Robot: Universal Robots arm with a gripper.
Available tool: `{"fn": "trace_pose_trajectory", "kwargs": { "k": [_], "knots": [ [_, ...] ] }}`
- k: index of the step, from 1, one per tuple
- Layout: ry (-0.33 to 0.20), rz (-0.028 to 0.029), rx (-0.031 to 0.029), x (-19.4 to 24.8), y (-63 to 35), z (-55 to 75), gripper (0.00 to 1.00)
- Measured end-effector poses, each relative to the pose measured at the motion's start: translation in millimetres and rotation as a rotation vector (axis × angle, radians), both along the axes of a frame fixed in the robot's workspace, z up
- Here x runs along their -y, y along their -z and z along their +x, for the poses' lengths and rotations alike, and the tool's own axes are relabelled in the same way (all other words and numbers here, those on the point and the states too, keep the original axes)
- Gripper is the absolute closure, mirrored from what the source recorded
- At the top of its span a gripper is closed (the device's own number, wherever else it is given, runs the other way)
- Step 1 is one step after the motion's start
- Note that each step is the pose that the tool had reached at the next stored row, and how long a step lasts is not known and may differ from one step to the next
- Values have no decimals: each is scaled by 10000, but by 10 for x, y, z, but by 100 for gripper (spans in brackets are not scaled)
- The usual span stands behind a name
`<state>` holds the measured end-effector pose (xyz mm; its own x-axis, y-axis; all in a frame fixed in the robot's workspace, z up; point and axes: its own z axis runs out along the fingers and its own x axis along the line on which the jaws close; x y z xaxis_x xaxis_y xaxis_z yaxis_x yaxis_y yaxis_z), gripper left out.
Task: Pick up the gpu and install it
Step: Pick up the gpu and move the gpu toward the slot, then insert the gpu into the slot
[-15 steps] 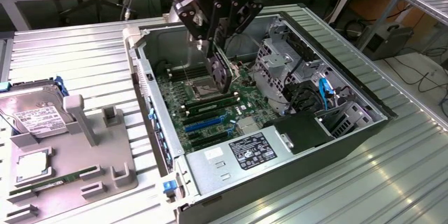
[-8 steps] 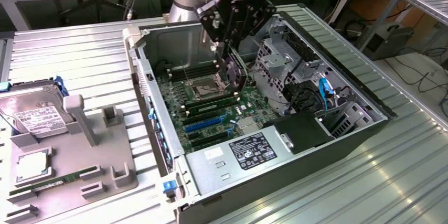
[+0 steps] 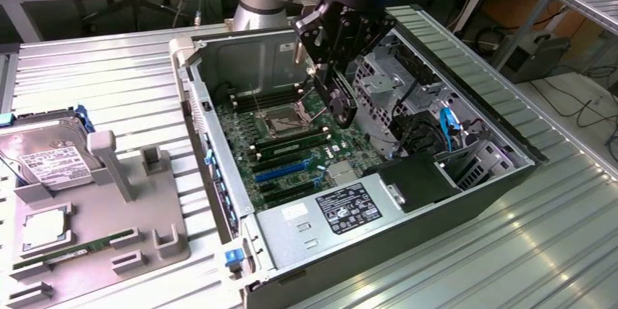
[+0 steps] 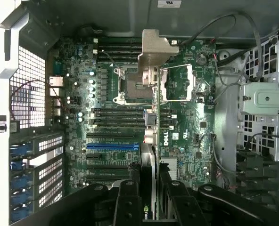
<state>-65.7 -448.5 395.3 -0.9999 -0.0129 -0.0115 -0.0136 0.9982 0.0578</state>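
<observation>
Hand (image 4: 151,200) clamped on the gpu (image 4: 149,150), hanging over the open case (image 3: 483,92).
The silver bracket (image 4: 154,49) leads toward the motherboard (image 4: 186,136), off to one side of the blue slot (image 4: 112,146). A skewed descent could, I judge, strike the CPU socket (image 4: 135,84) or scrape the slots. The drive cage (image 3: 391,85) and cables (image 3: 446,124) crowd the exterior view's right, while the board lies more open toward the rear wall (image 3: 193,99).

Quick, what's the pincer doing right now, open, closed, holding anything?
Pincer: closed, holding the gpu over the open computer case.
</observation>
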Motion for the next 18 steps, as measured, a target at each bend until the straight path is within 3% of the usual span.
{"fn": "trace_pose_trajectory", "kwargs": {
  "k": [12, 18],
  "knots": [
    [-11, 1, 14, 0, 2, -1, 74],
    [-1071, 2, 20, 0, 6, -2, 74]
  ]
}}
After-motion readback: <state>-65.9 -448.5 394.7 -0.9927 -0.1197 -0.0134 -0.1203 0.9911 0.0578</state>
